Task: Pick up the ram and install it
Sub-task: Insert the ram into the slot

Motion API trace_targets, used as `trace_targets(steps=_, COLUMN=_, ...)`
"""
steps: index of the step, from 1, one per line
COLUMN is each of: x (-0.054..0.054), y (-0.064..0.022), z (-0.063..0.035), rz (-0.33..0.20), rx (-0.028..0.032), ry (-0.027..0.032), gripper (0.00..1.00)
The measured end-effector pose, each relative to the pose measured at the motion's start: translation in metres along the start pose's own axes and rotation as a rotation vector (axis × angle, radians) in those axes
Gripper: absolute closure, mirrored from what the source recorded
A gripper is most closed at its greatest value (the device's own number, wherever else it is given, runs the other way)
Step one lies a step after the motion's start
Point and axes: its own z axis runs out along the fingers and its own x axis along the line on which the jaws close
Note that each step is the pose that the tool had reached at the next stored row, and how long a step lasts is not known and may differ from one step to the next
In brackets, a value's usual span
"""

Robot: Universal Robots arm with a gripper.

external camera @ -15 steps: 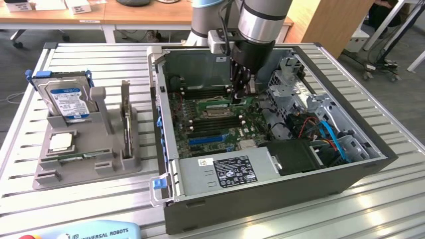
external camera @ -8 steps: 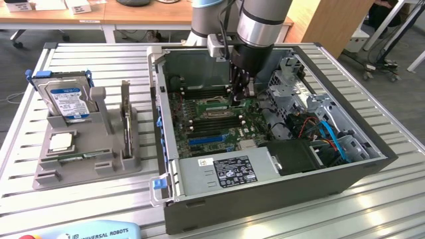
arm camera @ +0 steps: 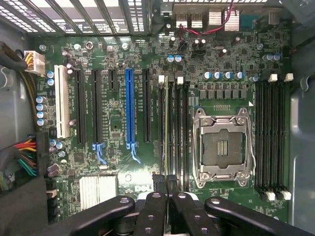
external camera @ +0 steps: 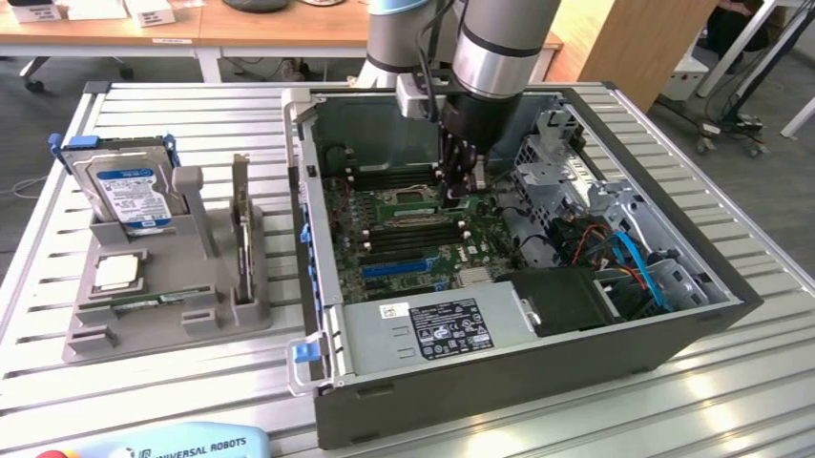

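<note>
Inside the open computer case (external camera: 510,382), low over the motherboard (arm camera: 118,128), the fingers (arm camera: 173,191) are pinched almost together on the upper edge of the ram (arm camera: 166,123). In the wrist view the ram is edge-on, a thin pale-green line lying along one of the black memory slots (arm camera: 179,128) just beside the processor socket (arm camera: 221,147). Whether its lower edge is already in that slot or hangs just above it cannot be told, since the view looks straight down the board's edge.

Judged as a thing to handle, the ram is light and stiff along its length, but thin and brittle. It would tolerate a straight push into the slot and would not tolerate twisting or a lopsided load. The safe hold is the one seen here, on the bare top edge toward one end. That keeps off the chips on its faces and the contact row along the bottom. So narrow a pinch gives little guard against tilting end to end, so squareness to the slot matters.

In the exterior view the fingers (external camera: 474,181) reach down from the arm into the case. Well apart, on the desk (external camera: 191,105) toward the exterior view's left, a grey tray (external camera: 166,324) carries the blue-labelled hard drive (external camera: 128,191) and the square processor chip (external camera: 117,272).
</note>
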Motion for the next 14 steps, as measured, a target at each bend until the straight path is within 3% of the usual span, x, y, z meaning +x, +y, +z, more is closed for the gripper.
trace_targets(steps=14, x=0.0002, y=-0.0001, z=0.0060, rz=0.000, rx=0.0005, ry=0.0002, gripper=0.89)
